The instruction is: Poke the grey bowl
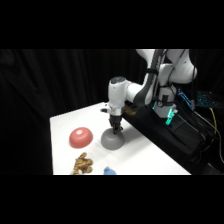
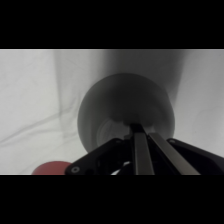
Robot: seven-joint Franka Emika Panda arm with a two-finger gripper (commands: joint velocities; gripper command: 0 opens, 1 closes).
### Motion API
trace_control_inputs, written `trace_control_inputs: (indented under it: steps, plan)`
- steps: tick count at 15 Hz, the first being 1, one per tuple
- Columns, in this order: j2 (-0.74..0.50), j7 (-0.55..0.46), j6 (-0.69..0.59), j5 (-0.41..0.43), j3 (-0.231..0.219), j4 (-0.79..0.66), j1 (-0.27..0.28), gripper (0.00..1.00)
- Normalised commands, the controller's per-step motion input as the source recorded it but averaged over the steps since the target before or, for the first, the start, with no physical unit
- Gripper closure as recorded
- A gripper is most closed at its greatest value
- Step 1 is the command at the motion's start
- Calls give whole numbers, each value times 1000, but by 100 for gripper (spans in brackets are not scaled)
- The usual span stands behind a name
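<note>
While the arm reaches down from the upper right, its gripper [image 1: 117, 131] stands upright over the grey bowl [image 1: 112, 141], tips at the dome's top. From the wrist, the two fingers [image 2: 141, 150] lie pressed together with no gap, nothing between them, their ends against the bowl's crown [image 2: 125, 107]. The grey bowl sits upside down near the middle of the white table [image 1: 67, 122]. A red bowl [image 1: 81, 137] rests just to its left, also dome up. Nearer the front edge lie a brown clump [image 1: 83, 164] and a small blue thing [image 1: 109, 171].

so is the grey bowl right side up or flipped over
Flipped over: the grey bowl shows as a closed dome with its rim on the table, and the gripper comes down onto its top.
</note>
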Motion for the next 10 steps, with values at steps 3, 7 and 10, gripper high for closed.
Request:
trace_control_inputs:
  steps: [3, 7, 10]
  plan:
    - [-78, -15, -186, -83, -92, 85, 94, 100]
    - [-295, -96, -416, 69, 13, 102, 29, 100]
    - [-382, -92, -381, 59, 28, 105, 0, 100]
